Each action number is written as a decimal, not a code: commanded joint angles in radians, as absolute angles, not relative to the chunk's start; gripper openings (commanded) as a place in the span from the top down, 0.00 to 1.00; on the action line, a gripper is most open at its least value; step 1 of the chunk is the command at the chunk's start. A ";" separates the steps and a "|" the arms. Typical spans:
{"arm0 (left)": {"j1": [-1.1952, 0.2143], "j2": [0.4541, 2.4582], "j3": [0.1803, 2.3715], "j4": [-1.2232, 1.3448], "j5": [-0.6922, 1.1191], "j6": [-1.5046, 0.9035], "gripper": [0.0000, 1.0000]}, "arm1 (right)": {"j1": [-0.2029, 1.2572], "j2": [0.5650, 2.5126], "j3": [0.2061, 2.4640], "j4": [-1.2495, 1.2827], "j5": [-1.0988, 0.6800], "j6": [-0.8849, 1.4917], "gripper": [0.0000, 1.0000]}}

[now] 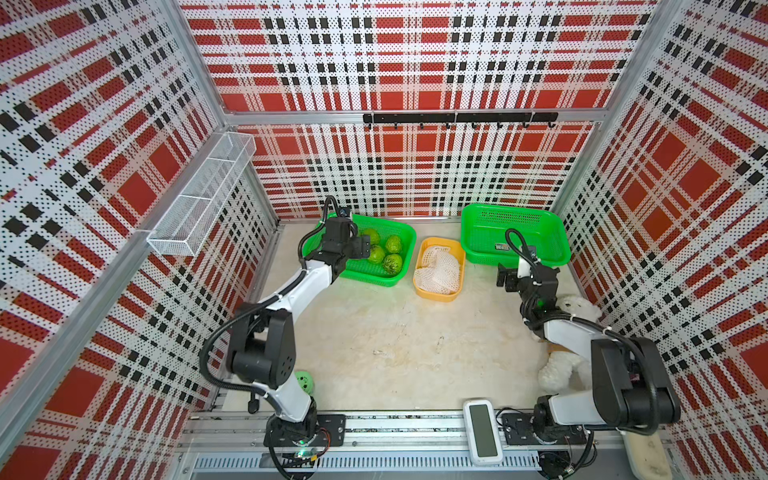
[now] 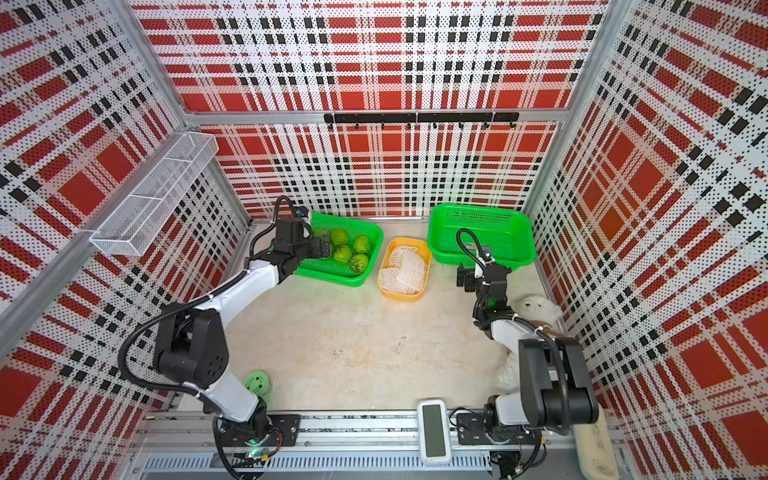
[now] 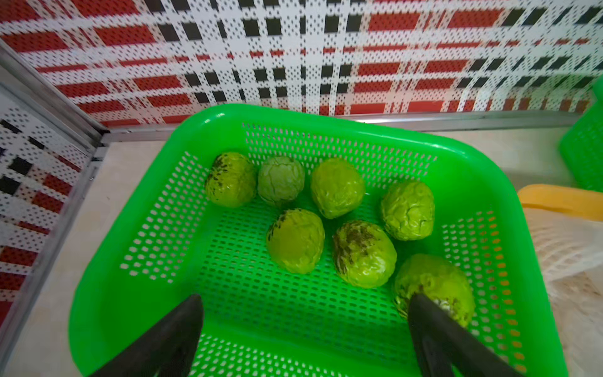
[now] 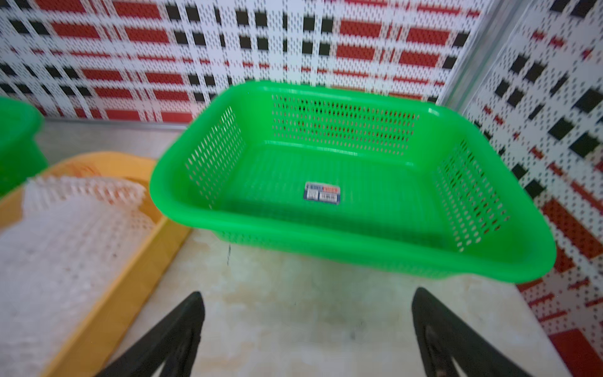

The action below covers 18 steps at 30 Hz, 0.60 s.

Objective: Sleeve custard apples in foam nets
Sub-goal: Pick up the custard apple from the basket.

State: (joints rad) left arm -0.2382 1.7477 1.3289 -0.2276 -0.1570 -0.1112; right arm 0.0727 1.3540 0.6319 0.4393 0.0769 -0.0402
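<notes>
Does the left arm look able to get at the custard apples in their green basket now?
Probably yes: its fingers stand open right over the green basket, and the custard apples lie uncovered inside, with nothing between.

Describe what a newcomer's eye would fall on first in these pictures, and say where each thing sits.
The loud red, black and white plaid walls enclose the whole cell. Against them, a bright green basket at the back on the left arm's side holds seven bumpy custard apples. Beside it a yellow tray holds white foam nets, and a matching green basket beyond that stands empty.
</notes>
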 commanded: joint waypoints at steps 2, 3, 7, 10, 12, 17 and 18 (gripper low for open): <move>-0.230 1.872 1.487 -0.418 -0.156 -0.138 0.01 | 0.122 1.259 0.792 0.061 -0.043 0.011 0.00; -0.223 1.904 1.523 -0.440 -0.153 -0.142 0.01 | 0.139 1.248 0.828 -0.003 -0.064 0.009 0.00; -0.192 2.018 1.629 -0.476 -0.095 -0.194 0.06 | 0.217 1.209 0.960 -0.221 -0.130 0.012 0.00; -0.184 2.091 1.711 -0.531 -0.108 -0.228 0.11 | 0.267 1.163 0.993 -0.283 -0.164 0.022 0.00; -0.181 2.121 1.740 -0.548 -0.135 -0.253 0.10 | 0.290 1.126 0.991 -0.291 -0.185 0.036 0.00; -0.182 2.208 1.823 -0.565 -0.123 -0.279 0.13 | 0.322 1.055 0.957 -0.283 -0.221 0.068 0.00; -0.187 2.225 1.838 -0.568 -0.124 -0.279 0.13 | 0.323 1.046 0.948 -0.284 -0.219 0.072 0.00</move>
